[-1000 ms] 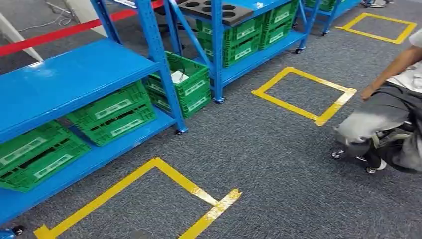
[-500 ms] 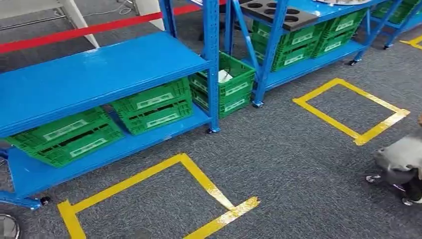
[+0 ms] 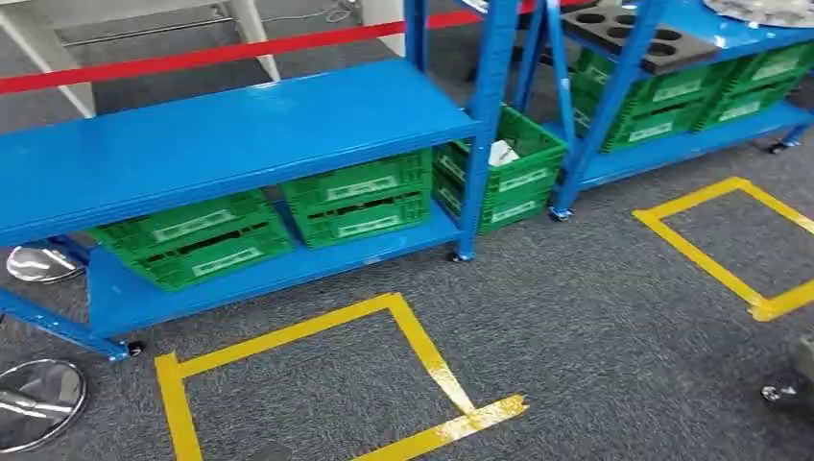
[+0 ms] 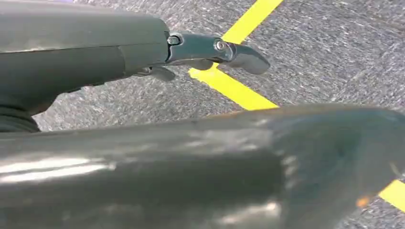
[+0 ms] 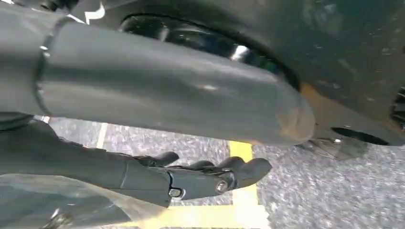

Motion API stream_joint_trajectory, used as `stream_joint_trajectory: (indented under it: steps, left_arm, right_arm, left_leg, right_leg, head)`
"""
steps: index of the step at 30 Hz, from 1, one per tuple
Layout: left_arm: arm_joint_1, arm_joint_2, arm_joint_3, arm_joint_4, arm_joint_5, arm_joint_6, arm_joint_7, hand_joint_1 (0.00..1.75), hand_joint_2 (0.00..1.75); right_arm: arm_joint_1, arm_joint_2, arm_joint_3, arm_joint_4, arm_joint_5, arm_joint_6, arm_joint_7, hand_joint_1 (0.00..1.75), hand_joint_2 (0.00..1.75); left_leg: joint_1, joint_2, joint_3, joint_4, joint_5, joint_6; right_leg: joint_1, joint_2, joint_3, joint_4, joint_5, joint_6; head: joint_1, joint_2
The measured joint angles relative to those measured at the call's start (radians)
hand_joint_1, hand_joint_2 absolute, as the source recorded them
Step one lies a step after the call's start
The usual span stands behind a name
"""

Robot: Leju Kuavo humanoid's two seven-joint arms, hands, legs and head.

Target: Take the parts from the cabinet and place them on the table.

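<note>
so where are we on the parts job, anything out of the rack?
Can't confirm any part moved: no table shows, and the near blue rack's top shelf is bare. Green crates sit on its lower shelf; a dark holed tray sits on the far rack. The left hand and right hand hang over carpet holding nothing. That fits either heading to fetch or returning after a drop.

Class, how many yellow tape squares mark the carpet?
2. The near square lies before the near blue rack; the right square lies before the far rack. More may lie outside view.
</note>
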Motion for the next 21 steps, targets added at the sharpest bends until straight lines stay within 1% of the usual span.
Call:
stream_joint_trajectory:
  steps: [1,2,3,4,5,6,7,8,9,10,11,12,13,14,15,16,17,18,19,20,21]
  left_arm:
    - [0.002,0.000,0.000,0.000,0.004,-0.001,-0.002,0.00,0.00]
    - [0.006,0.002,0.000,0.000,0.009,-0.001,-0.005,0.00,0.00]
    - [0.009,0.002,0.001,0.000,0.011,-0.003,-0.008,0.00,0.00]
    - [0.012,0.002,0.002,0.000,0.011,-0.006,-0.010,0.00,0.00]
    - [0.011,0.002,0.002,0.000,0.012,-0.009,-0.013,0.00,0.00]
    - [0.007,0.002,0.002,0.000,0.012,-0.013,-0.015,0.00,0.00]
    - [0.005,0.002,0.002,0.000,0.013,-0.017,-0.015,0.00,0.00]
    - [0.005,0.003,0.002,0.000,0.015,-0.018,-0.015,0.00,0.00]
    - [0.006,0.004,0.003,0.000,0.015,-0.020,-0.015,0.00,0.00]
    - [0.007,0.005,0.003,0.000,0.016,-0.022,-0.015,0.00,0.00]
    - [0.008,0.005,0.004,0.000,0.015,-0.022,-0.015,0.00,0.00]
    - [0.008,0.005,0.005,0.000,0.014,-0.022,-0.015,0.00,0.00]
    - [0.007,0.005,0.005,0.000,0.014,-0.022,-0.015,0.00,0.00]
    - [0.006,0.006,0.005,0.000,0.014,-0.022,-0.016,0.00,0.00]
    - [0.004,0.006,0.005,0.000,0.011,-0.022,-0.016,0.00,0.00]
    - [0.005,0.007,0.005,0.000,0.010,-0.022,-0.016,0.00,0.00]
    - [0.008,0.008,0.006,0.000,0.008,-0.022,-0.016,0.00,0.00]
    - [0.011,0.009,0.006,0.001,0.008,-0.023,-0.016,0.00,0.00]
    - [0.011,0.011,0.006,0.001,0.007,-0.023,-0.016,0.00,0.00]
    - [0.010,0.010,0.006,0.001,0.005,-0.024,-0.016,0.00,0.00]
    - [0.007,0.010,0.006,0.001,0.005,-0.024,-0.016,0.00,0.00]
  right_arm:
    - [-0.001,0.000,0.000,0.000,0.001,0.001,0.000,0.00,0.00]
    - [-0.005,0.000,0.000,0.000,0.003,0.001,0.000,0.00,0.00]
    - [-0.010,0.000,0.000,0.000,0.006,0.001,0.003,0.00,0.00]
    - [-0.011,0.000,0.000,-0.001,0.008,0.001,0.007,0.00,0.00]
    - [-0.010,0.000,0.000,-0.001,0.011,0.001,0.008,0.00,0.00]
    - [-0.010,0.000,0.000,-0.001,0.014,0.000,0.010,0.00,0.00]
    - [-0.009,0.000,0.000,-0.001,0.016,-0.002,0.014,0.00,0.00]
    - [-0.008,0.000,0.000,-0.001,0.017,-0.002,0.016,0.00,0.00]
    - [-0.007,0.000,0.000,-0.001,0.017,-0.002,0.017,0.00,0.00]
    - [-0.006,0.000,0.000,-0.001,0.017,-0.002,0.018,0.00,0.00]
    - [-0.007,0.000,0.000,-0.001,0.017,-0.002,0.018,0.00,0.00]
    - [-0.007,0.000,0.000,-0.001,0.017,-0.002,0.018,0.00,0.00]
    - [-0.006,0.000,0.000,-0.001,0.017,-0.002,0.018,0.00,0.00]
    - [-0.004,0.000,0.000,0.000,0.017,-0.003,0.019,0.00,0.00]
    - [-0.004,0.002,0.000,0.000,0.017,-0.002,0.019,0.00,0.00]
    - [-0.005,0.002,0.000,0.000,0.017,-0.002,0.019,0.00,0.00]
    - [-0.010,0.002,0.000,-0.001,0.018,-0.002,0.022,0.00,0.00]
    - [-0.008,0.002,0.000,0.000,0.018,-0.001,0.023,0.00,0.00]
    - [-0.009,0.005,0.000,-0.001,0.018,0.000,0.025,0.00,0.00]
    - [-0.008,0.005,0.000,-0.001,0.018,0.000,0.026,0.00,0.00]
    - [-0.006,0.007,0.000,-0.001,0.018,0.000,0.026,0.00,0.00]
  left_leg:
    - [0.000,-0.012,-0.003,0.000,0.000,0.001]
    - [-0.002,-0.024,-0.004,0.000,-0.001,0.004]
    - [0.003,-0.037,0.000,-0.011,0.004,0.011]
    - [0.011,-0.047,0.007,-0.021,0.010,0.014]
    - [0.014,-0.055,0.007,-0.023,0.012,0.019]
    - [0.017,-0.067,0.005,-0.023,0.013,0.022]
    - [0.017,-0.080,0.004,-0.023,0.013,0.024]
    - [0.017,-0.093,0.004,-0.023,0.013,0.024]
    - [0.018,-0.107,0.005,-0.022,0.013,0.024]
    - [0.019,-0.122,0.007,-0.022,0.012,0.023]
    - [0.020,-0.137,0.009,-0.021,0.011,0.022]
    - [0.022,-0.153,0.012,-0.021,0.009,0.018]
    - [0.024,-0.166,0.014,-0.018,0.006,0.013]
    - [0.021,-0.179,0.010,-0.013,0.003,0.005]
    - [0.020,-0.193,0.001,-0.004,0.002,-0.001]
    - [0.024,-0.200,-0.002,-0.008,0.006,-0.009]
    - [0.028,-0.214,-0.004,-0.013,0.011,-0.016]
    - [0.029,-0.225,-0.007,-0.012,0.012,-0.020]
    - [0.028,-0.202,-0.007,-0.005,0.006,-0.024]
    - [0.022,-0.134,-0.019,0.025,-0.016,-0.030]
    - [0.023,-0.105,-0.048,0.086,-0.052,-0.034]
  right_leg:
    - [0.000,-0.013,-0.006,-0.003,0.000,0.002]
    - [0.000,-0.024,0.012,-0.009,0.000,0.005]
    - [0.002,-0.035,0.019,-0.011,-0.003,0.010]
    - [-0.003,0.010,0.010,-0.002,-0.014,0.017]
    - [-0.005,0.064,-0.009,0.033,-0.038,0.020]
    - [-0.006,0.090,-0.043,0.101,-0.072,0.021]
    - [-0.007,0.103,-0.089,0.188,-0.107,0.024]
    - [-0.007,0.108,-0.135,0.266,-0.129,0.026]
    - [-0.008,0.109,-0.165,0.306,-0.125,0.028]
    - [-0.008,0.109,-0.169,0.290,-0.094,0.029]
    - [-0.010,0.111,-0.153,0.236,-0.047,0.030]
    - [-0.013,0.121,-0.121,0.154,0.007,0.032]
    - [-0.020,0.152,-0.085,0.064,0.055,0.035]
    - [-0.027,0.217,-0.071,0.029,0.046,0.038]
    - [-0.029,0.218,-0.056,0.010,0.040,0.028]
    - [-0.025,0.206,-0.056,0.012,0.042,0.023]
    - [-0.021,0.199,-0.056,0.014,0.042,0.016]
    - [-0.022,0.186,-0.053,0.011,0.044,0.010]
    - [-0.026,0.168,-0.049,0.006,0.047,0.000]
    - [-0.024,0.154,-0.045,0.004,0.045,-0.007]
    - [-0.021,0.137,-0.044,0.004,0.043,-0.014]
  head:
    - [0.006,0.000]
    - [0.006,0.000]
    - [0.004,0.000]
    - [0.005,0.000]
    - [0.013,0.000]
    - [0.015,0.000]
    - [0.014,0.000]
    - [0.014,0.000]
    - [0.014,0.000]
    - [0.013,0.000]
    - [0.014,0.000]
    - [0.014,0.000]
    - [0.015,0.000]
    - [0.015,0.000]
    - [0.012,0.000]
    - [0.013,0.000]
    - [0.014,0.000]
    - [0.014,0.000]
    - [0.013,0.000]
    - [0.004,0.000]
    - [0.000,0.000]
